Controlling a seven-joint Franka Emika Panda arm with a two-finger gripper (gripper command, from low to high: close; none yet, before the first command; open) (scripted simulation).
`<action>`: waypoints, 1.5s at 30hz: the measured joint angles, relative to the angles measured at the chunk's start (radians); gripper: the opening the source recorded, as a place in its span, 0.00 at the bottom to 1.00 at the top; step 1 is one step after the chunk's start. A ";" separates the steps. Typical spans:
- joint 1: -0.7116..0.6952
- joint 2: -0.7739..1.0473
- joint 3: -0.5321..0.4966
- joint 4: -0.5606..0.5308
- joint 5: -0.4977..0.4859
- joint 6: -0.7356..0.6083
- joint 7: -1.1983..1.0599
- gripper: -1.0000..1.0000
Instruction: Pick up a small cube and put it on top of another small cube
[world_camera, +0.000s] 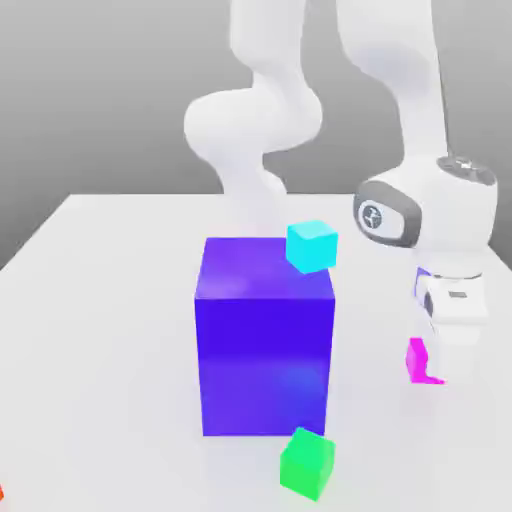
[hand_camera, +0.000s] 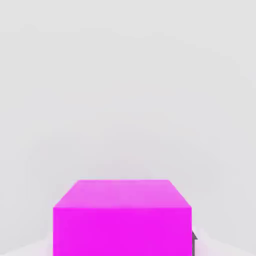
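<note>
The small cube (world_camera: 417, 360), plain magenta, sits on the white table at the exterior view's right, partly covered by my white hand. My gripper (world_camera: 438, 368) stands straight down over it and is shut on it. In the hand view the small cube (hand_camera: 122, 220) looms close, with a dark sliver of one finger (hand_camera: 194, 243) against its side. Another small cube (world_camera: 306, 463), bright green, lies on the table near the front, to the left of my gripper and just in front of the big cube.
A large blue-purple cube (world_camera: 265, 340) stands mid-table between the arm's base and the green cube. A small cyan cube (world_camera: 312, 246) sits tilted at its top far corner. A sliver of red (world_camera: 2, 492) shows at the left edge. White table (world_camera: 100, 300).
</note>
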 joint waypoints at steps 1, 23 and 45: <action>-0.012 -0.008 -0.002 0.010 0.010 -0.015 -0.031 0.00; -0.246 -0.042 -0.007 0.329 0.262 -0.115 -0.970 0.00; -0.403 0.013 -0.052 0.276 0.119 -0.200 -1.715 0.00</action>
